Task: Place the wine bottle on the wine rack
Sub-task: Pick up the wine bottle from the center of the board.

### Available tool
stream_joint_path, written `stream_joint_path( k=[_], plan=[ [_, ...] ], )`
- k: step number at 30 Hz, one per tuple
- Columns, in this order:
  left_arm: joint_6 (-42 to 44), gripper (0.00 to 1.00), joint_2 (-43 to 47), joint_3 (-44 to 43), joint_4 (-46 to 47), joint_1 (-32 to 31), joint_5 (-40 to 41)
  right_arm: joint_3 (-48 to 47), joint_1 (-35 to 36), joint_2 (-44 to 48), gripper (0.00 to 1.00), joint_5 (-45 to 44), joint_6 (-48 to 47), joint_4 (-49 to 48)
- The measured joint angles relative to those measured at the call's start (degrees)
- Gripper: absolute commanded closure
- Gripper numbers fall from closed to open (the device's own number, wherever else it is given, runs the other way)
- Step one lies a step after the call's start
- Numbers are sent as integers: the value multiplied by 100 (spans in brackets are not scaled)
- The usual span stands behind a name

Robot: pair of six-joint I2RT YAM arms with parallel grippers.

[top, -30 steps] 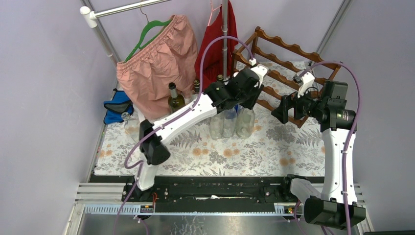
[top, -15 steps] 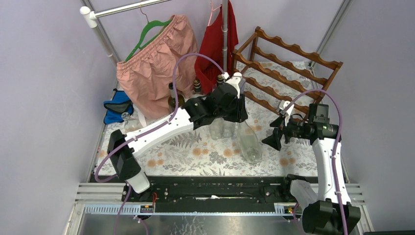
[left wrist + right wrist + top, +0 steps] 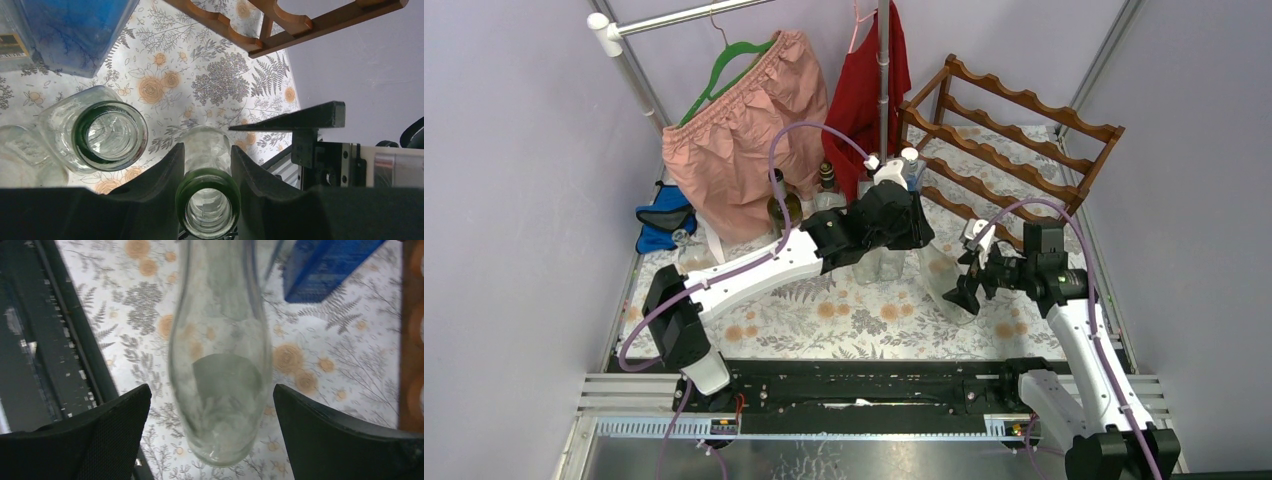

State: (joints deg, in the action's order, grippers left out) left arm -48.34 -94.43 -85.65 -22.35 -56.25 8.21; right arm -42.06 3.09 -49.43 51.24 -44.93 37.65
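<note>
Left fingers (image 3: 162,172) narrow on wine bottle (image 3: 220,365) neck; right fingers (image 3: 107,432) wide about its base

A floral-patterned tablecloth (image 3: 844,325) covers the table. At its back left, pink gathered fabric shorts (image 3: 739,130) hang on a green plastic hanger (image 3: 724,62) from a silver metal rail (image 3: 674,17), with a red garment (image 3: 864,95) hanging beside them. A blue fabric bag (image 3: 664,218) lies at the cloth's left edge. An upright clear glass bottle (image 3: 107,132) stands near a blue bottle (image 3: 75,30).
</note>
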Motion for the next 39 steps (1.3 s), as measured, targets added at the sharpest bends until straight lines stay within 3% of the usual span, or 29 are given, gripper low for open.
stream_joint_path(
  k=[6,23,35,37,39],
  plan=[
    [-195,100,0,13,103,-2,-26,92,68,-11,0,-612,339,-546],
    [-726,100,24,514,654,-2,-310,433,553,-411,0,-802,398,-1467],
    [-938,100,511,1045,778,-28,-487,1279,612,-168,0,-1416,-669,-1467],
    [-968,100,540,1137,868,-35,-575,1346,612,-181,4,-1392,-723,-1491],
    [-1001,100,542,1196,927,-26,-590,1366,612,-227,15,-1377,-761,-1556]
  ],
)
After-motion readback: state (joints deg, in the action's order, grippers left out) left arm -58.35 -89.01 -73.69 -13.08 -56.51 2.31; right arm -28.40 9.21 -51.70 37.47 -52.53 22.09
